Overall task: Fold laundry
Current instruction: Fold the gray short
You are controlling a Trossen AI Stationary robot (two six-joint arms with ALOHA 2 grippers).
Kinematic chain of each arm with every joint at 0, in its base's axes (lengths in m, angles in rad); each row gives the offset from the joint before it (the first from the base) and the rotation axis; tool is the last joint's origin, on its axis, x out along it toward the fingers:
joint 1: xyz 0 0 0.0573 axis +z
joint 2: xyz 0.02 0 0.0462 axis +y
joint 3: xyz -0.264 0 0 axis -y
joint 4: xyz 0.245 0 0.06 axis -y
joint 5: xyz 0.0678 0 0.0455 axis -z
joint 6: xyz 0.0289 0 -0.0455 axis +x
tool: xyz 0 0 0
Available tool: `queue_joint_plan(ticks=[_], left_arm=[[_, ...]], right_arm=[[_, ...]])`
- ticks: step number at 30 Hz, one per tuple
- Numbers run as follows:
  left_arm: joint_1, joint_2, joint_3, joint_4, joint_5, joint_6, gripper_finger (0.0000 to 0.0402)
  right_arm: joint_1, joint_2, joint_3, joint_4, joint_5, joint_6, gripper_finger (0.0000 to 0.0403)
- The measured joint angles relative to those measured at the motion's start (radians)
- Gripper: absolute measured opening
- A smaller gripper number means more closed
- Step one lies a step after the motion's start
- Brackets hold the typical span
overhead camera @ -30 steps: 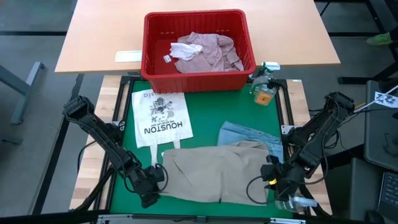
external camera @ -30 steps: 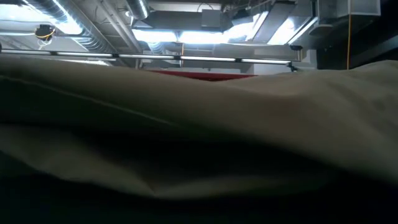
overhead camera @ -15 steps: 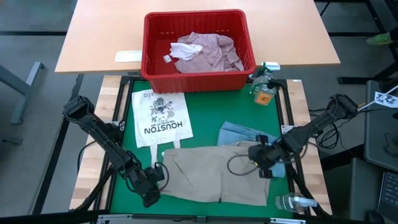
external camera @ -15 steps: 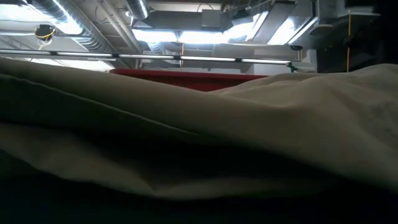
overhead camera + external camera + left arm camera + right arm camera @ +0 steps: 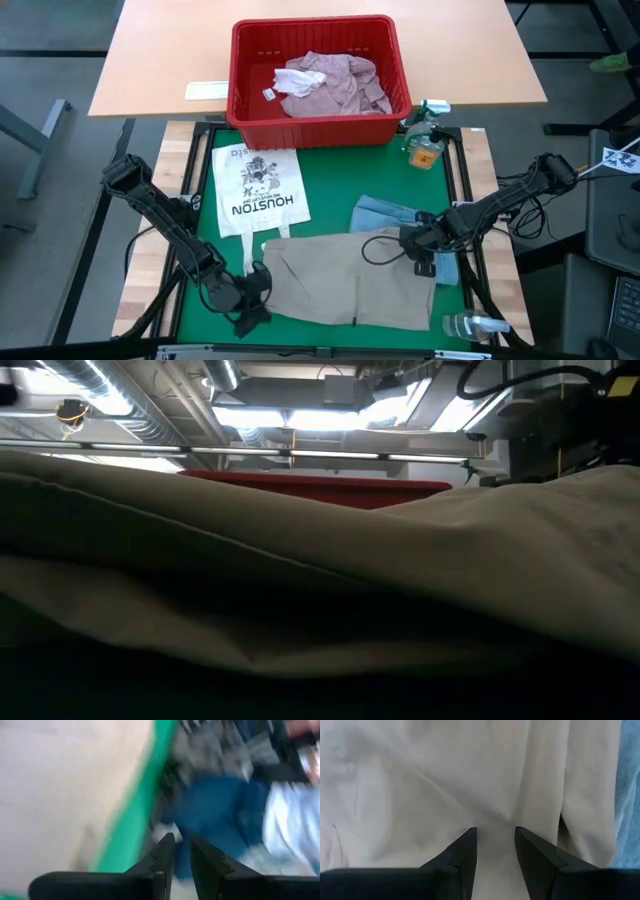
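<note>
A tan cloth (image 5: 350,275) lies spread on the green mat (image 5: 330,185) at the near side and fills the low view (image 5: 300,590). Light blue denim (image 5: 385,213) pokes out from under its far right edge. My right gripper (image 5: 415,245) stands open over the cloth's far right part (image 5: 492,795), fingers pointing down. My left gripper (image 5: 250,303) is at the cloth's near left corner. Its fingers (image 5: 182,847) show only a narrow gap with nothing in it, and the cloth (image 5: 65,785) lies off to one side. A pink shirt (image 5: 330,85) lies in the red basket (image 5: 245,110). My right gripper points its open fingers (image 5: 465,845) down at the tan cloth's flat upper layer, one to each side of a shallow crease (image 5: 495,817). Whether the tips touch the cloth, I cannot tell.
A white tote bag (image 5: 258,190) printed HOUSTON lies on the mat's far left. A spray bottle (image 5: 425,140) stands at the far right corner, and a clear bottle (image 5: 470,325) lies at the near right corner. The red basket stands on the wooden table behind.
My right gripper has swung from the table's near right corner toward the left and far side, and now stands over the tan cloth's far right part. In the low view the cloth's ridge has sunk a little, and more of the red basket shows.
</note>
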State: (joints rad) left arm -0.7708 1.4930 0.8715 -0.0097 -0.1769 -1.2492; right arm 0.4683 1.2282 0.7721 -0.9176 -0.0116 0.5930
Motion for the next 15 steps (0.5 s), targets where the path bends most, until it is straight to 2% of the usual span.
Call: queue_joint_plan(ticks=[2, 4, 8, 15], left_arm=[[0.002, 0.014, 0.000, -0.001, -0.153, 0.005, 0.0044], [0.009, 0.037, 0.000, -0.004, -0.225, 0.035, 0.0038], [0.018, 0.117, 0.000, 0.008, -0.204, 0.058, 0.0029], [0.018, 0.265, -0.001, 0.021, -0.105, 0.047, 0.0015]], right_arm=[[0.002, 0.000, -0.001, -0.002, 0.000, 0.000, 0.0133], [0.002, 0.000, -0.001, -0.007, -0.002, 0.000, 0.0133], [0.002, 0.000, -0.001, -0.066, -0.006, 0.002, 0.0133], [0.002, 0.000, -0.001, -0.150, 0.011, 0.013, 0.0133]])
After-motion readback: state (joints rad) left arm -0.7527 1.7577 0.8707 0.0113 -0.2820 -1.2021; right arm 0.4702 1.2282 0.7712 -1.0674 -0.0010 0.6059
